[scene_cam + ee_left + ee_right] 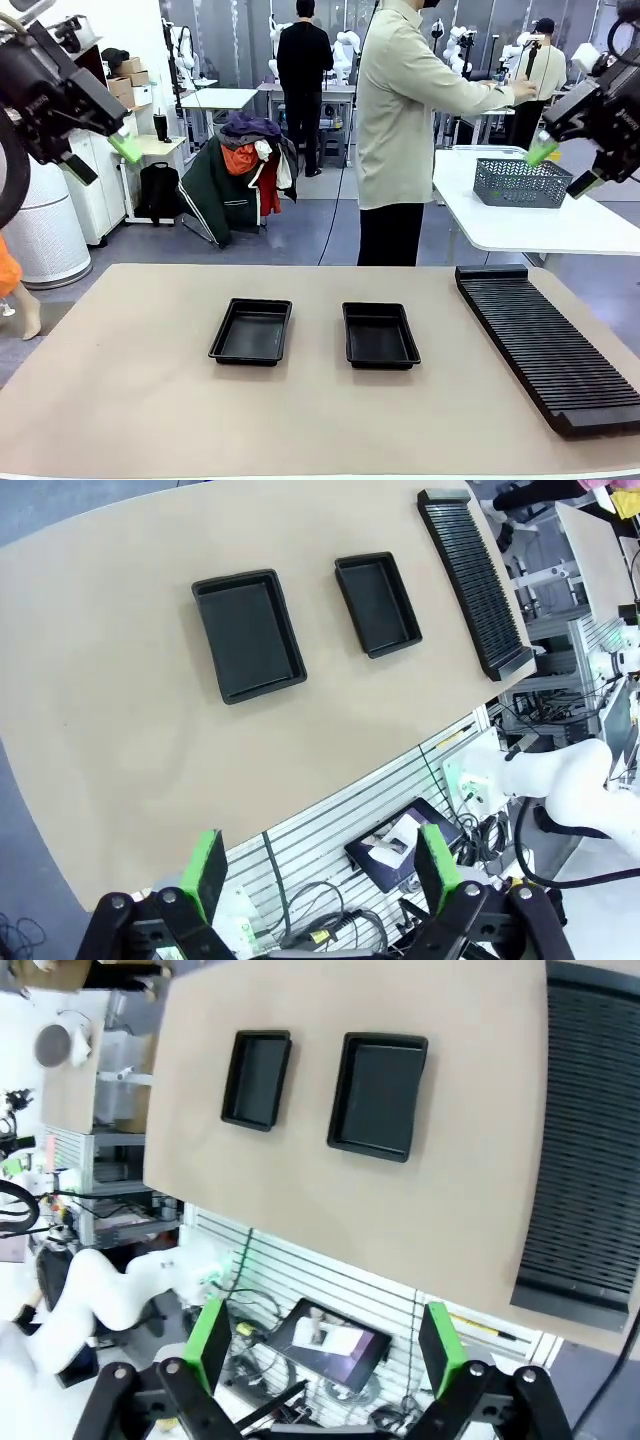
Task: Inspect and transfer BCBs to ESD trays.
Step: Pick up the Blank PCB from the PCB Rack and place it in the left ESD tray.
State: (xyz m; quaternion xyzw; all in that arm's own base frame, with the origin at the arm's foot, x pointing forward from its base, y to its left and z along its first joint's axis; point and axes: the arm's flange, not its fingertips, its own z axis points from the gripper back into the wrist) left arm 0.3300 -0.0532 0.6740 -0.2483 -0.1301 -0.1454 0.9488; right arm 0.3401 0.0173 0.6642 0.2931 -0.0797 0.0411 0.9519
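Observation:
Two ESD trays lie side by side on the tan table, both with bare floors: the left tray (251, 331) (248, 635) (257, 1079) and the right tray (380, 335) (376, 604) (378, 1095). No BCBs are in view. My left gripper (100, 159) (320, 872) hangs open, high over the table's left edge. Up at the right my right gripper (562, 168) (325, 1347) is open too, nothing between its fingers. Both are far above the trays.
A long black ribbed rack (550, 345) (472, 580) (585, 1150) lies along the table's right side. Beyond the far edge a person (400, 130) stands turned toward a white side table (520, 222) holding a grey mesh basket (520, 183).

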